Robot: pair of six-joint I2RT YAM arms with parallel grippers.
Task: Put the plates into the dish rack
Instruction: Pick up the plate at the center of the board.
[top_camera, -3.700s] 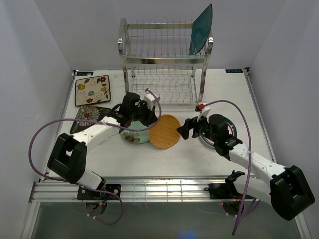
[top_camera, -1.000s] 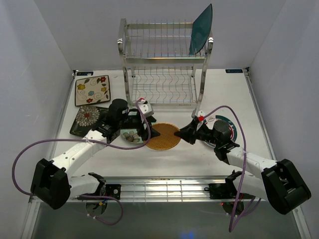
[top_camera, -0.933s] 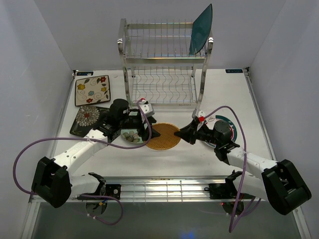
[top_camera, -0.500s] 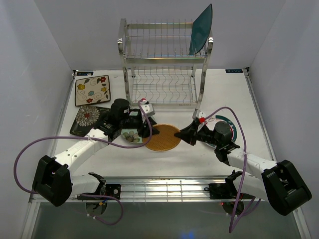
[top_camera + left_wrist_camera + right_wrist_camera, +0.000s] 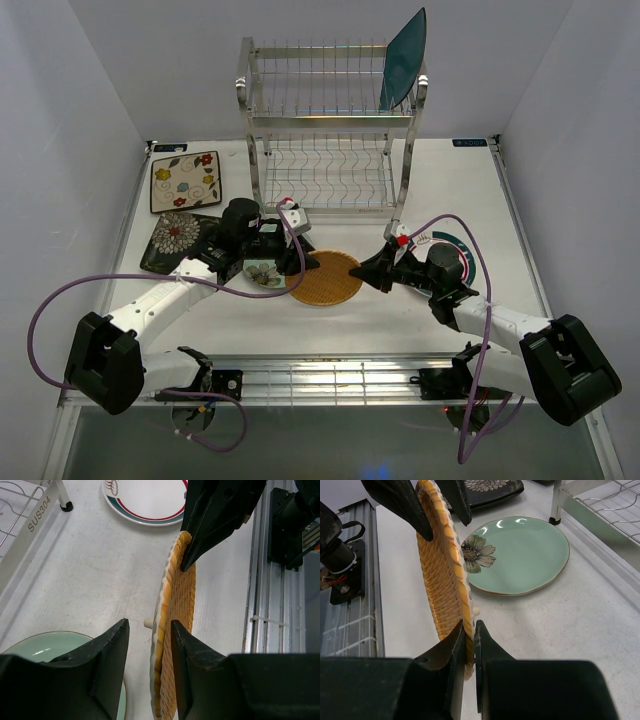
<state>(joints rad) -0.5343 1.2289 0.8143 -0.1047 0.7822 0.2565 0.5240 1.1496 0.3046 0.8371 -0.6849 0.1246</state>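
The woven orange-tan plate [image 5: 325,278] is raised on a tilt between the two arms. My right gripper [image 5: 469,630] is shut on its rim [image 5: 442,565]. My left gripper [image 5: 150,624] stands open astride the opposite rim [image 5: 172,630]; the right finger lies against the woven face and a gap remains at the left finger. The pale green plate [image 5: 265,272] lies flat beside it, partly under my left arm. A white plate with a striped rim [image 5: 458,245] lies under my right arm. The dish rack [image 5: 330,130] stands at the back with a teal plate [image 5: 403,60] upright in its top tier.
A cream floral rectangular plate [image 5: 185,181] and a dark floral plate [image 5: 178,238] lie at the left. The rack's foot [image 5: 65,505] stands close to the left wrist. A metal rail [image 5: 330,380] runs along the near table edge.
My left jaws have opened around the woven plate's rim and shifted slightly up and toward the front. The right gripper has closed on the rim, with the plate tilted and moved toward the front.
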